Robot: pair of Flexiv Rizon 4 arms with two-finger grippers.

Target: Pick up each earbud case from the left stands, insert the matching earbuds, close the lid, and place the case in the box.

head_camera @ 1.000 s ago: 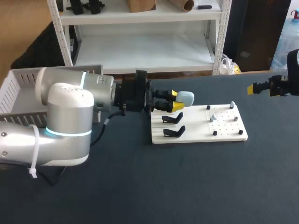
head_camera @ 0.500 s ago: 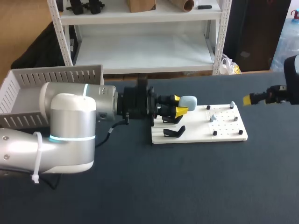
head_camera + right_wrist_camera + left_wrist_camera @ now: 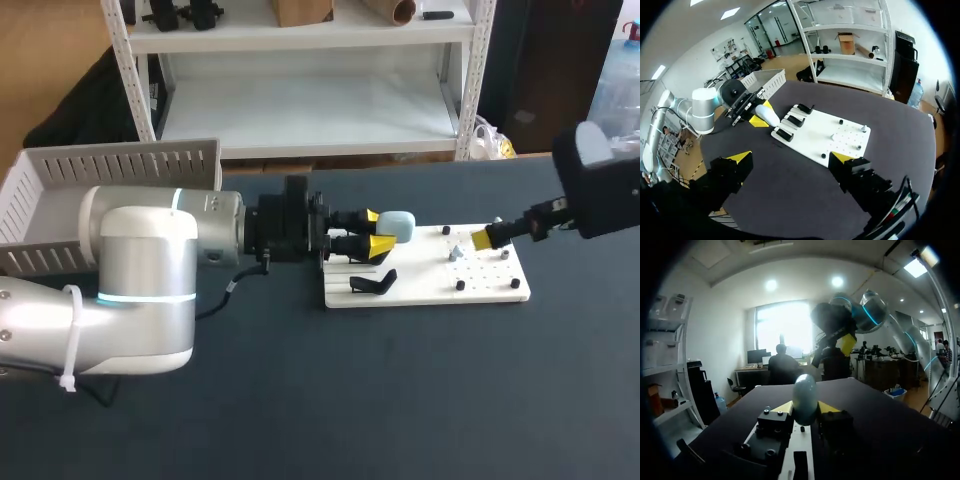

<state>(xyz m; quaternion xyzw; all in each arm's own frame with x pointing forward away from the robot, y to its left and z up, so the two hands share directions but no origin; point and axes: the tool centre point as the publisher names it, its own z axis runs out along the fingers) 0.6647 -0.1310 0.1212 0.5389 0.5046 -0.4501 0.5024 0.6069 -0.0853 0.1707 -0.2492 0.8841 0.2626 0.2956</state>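
The left gripper point(image 3: 378, 232) is clamped on the pale blue earbud case point(image 3: 398, 225), yellow tips pressing it from two sides. It holds the case close by the black stands point(image 3: 372, 282) at one end of the white board point(image 3: 480, 285). The case looks light, hard and glossy (a smooth pebble, really), so I judge a pinch near its rounded ends could let it slip. The flatter sides around its middle seem the safer hold. The right gripper point(image 3: 790, 160) hangs near the board's other end, its fingers wide apart and empty.
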